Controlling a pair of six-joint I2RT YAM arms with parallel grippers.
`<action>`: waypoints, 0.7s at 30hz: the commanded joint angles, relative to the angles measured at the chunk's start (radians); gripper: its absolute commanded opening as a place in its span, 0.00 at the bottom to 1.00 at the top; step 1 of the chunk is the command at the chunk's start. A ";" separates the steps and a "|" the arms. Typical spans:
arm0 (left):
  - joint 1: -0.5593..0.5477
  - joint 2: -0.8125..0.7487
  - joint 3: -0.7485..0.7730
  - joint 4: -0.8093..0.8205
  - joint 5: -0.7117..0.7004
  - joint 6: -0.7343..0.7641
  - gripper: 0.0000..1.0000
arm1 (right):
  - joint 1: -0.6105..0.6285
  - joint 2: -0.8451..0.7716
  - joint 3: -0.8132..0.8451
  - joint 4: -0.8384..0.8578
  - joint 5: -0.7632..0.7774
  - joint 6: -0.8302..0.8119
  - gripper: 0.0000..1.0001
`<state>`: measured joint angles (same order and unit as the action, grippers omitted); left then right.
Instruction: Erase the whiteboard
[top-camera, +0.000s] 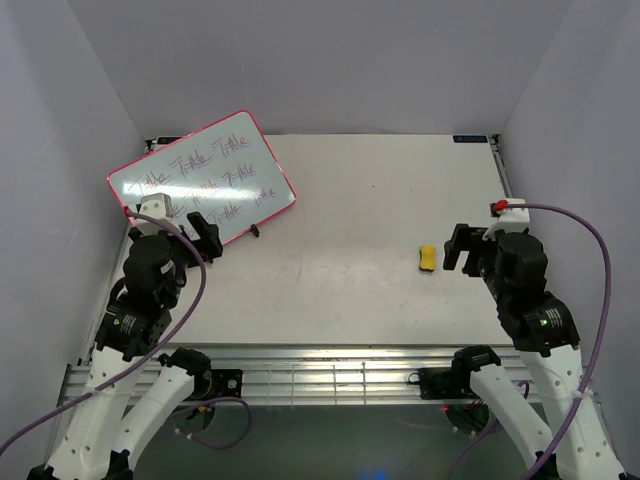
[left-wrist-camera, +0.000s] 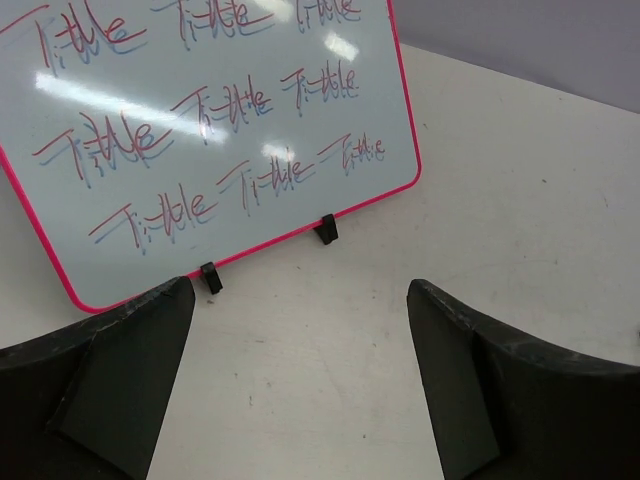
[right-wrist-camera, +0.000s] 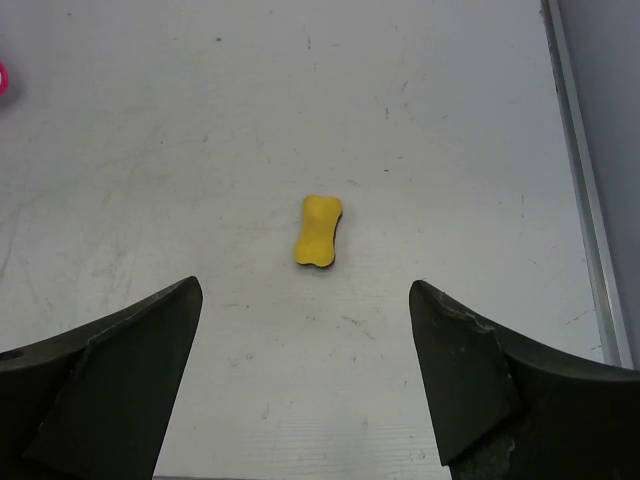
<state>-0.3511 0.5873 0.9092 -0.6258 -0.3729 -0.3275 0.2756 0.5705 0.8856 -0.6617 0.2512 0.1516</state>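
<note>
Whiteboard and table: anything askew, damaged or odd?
Nothing stands out. The whiteboard stands on its legs, writing intact; the yellow eraser lies flat on the table.

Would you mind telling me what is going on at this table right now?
Nothing is held yet. The left claw hangs open facing the whiteboard, which stands far left on the table, covered in handwriting. The right claw is open, pointed at the yellow eraser lying on the table apart from it.
</note>
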 joint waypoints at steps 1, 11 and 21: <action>-0.005 0.032 -0.007 0.020 0.040 0.008 0.98 | 0.004 0.011 -0.002 0.056 -0.009 -0.006 0.90; -0.005 0.195 0.013 0.115 0.302 -0.027 0.98 | 0.004 -0.056 -0.091 0.168 -0.157 0.036 0.90; 0.227 0.622 0.360 0.170 0.262 -0.027 0.98 | 0.004 -0.048 -0.105 0.200 -0.542 -0.044 0.90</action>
<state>-0.2733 1.1328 1.1286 -0.5159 -0.1287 -0.3775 0.2756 0.4919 0.7555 -0.4961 -0.1547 0.1459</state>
